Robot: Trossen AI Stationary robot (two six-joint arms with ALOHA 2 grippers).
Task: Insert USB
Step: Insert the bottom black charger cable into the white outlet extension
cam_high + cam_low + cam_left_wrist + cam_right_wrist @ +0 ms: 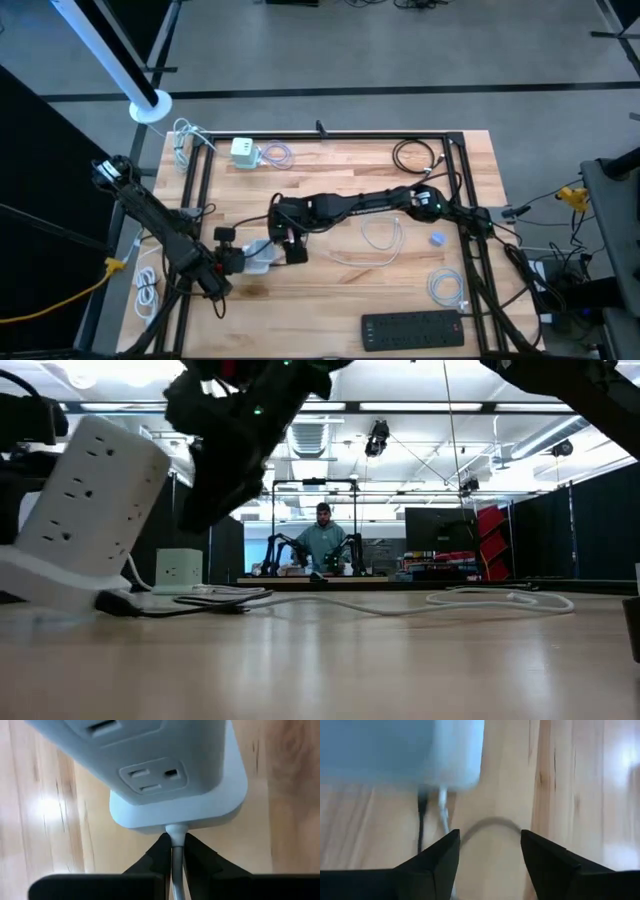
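A white power tower (262,257) with outlets on its sides stands tilted near the table's front left, the edge of its base (50,592) on the wood. My left gripper (243,262) is shut on its cord, just left of it. My right gripper (296,250) hovers open right of the tower; in its wrist view the tower (405,750) is a blurred white block ahead of the gripper (490,850). A white cable (442,815) and a black cable (421,820) run from the tower's foot. A loose white USB cable (380,240) lies on the table to the right. My left gripper pinches the tower's white cord (175,840) between its two fingers, right where the cord leaves the base. The fingers lie level, coming from the table's left, along the cord. The tower leans over, one edge of its base on the table.
A second white charger cube (244,151) and a coiled cable (277,155) sit at the back left. A black cable coil (418,155) is at the back right, a black power strip (415,328) at the front right. A person (324,535) stands far behind the table.
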